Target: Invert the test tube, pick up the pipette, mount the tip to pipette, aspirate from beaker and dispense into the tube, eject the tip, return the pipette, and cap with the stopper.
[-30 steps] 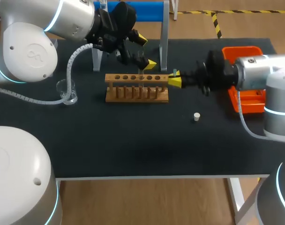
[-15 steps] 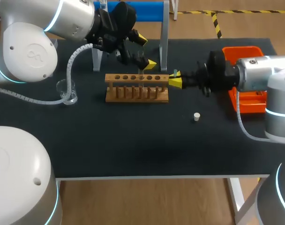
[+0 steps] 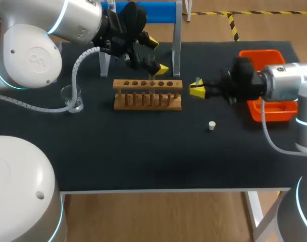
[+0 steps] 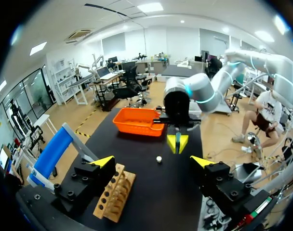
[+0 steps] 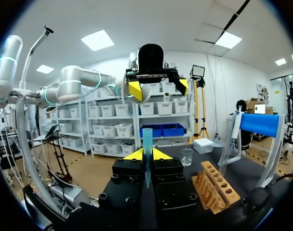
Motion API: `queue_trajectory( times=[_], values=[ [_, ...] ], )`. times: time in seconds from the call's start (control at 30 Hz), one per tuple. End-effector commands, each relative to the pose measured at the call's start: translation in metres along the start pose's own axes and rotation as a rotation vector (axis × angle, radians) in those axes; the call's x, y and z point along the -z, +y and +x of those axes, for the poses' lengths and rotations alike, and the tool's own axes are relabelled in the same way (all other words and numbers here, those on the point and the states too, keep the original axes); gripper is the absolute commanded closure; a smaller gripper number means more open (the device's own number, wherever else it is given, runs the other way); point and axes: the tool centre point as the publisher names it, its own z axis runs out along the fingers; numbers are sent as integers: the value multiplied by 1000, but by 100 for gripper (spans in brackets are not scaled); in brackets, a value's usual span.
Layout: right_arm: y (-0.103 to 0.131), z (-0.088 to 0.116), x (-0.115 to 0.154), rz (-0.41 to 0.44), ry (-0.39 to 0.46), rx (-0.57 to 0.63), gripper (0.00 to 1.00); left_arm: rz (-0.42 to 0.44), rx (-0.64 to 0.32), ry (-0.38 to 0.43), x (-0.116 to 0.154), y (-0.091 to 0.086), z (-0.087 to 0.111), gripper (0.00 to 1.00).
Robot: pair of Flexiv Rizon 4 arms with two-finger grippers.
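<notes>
1. The right gripper (image 3: 196, 88) is clamped on a translucent teal plastic pipette tip (image 5: 147, 139). The tip stands upright between the fingers with its wide mouth uppermost. Judgement: it is held this way so that a pipette can be pressed down into it.
2. This gripper hangs over the black table (image 3: 143, 161), just right of the light wooden test-tube rack (image 3: 147, 94) and apart from it. The tip is therefore clear of the rack for mounting.
3. The left gripper (image 3: 156, 54) hovers above the far side of the rack, its fingers spread wide and holding nothing. Judgement: it is free to fetch the pipette.
4. The white pipette (image 5: 234, 129) appears to hang on the blue-topped stand (image 3: 143, 11) at the far edge, so it has not yet been collected.
5. The clear glass beaker (image 3: 72, 99) stands left of the rack, untouched.
6. The small white stopper (image 3: 211, 125) lies near-right of the rack, awaiting the final capping.
7. The orange plastic tray (image 3: 267, 108) sits at the right edge, behind the right arm.
8. A test tube is seated in the rack.
</notes>
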Motion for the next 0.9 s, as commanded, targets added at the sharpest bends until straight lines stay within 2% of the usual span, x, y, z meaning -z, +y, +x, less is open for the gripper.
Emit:
queue_trajectory(
  times=[0.03,0.23,0.6,0.9],
  values=[
    [5,12,28,-7,-3,2,100,-6,2,0,0,-1,0,0],
    [6,19,49,-19,8,-4,100,-6,2,0,0,-1,0,0],
    [-15,34,74,-2,3,3,100,-6,2,0,0,-1,0,0],
    [-29,22,87,-1,-47,26,100,-6,2,0,0,-1,0,0]
  ],
)
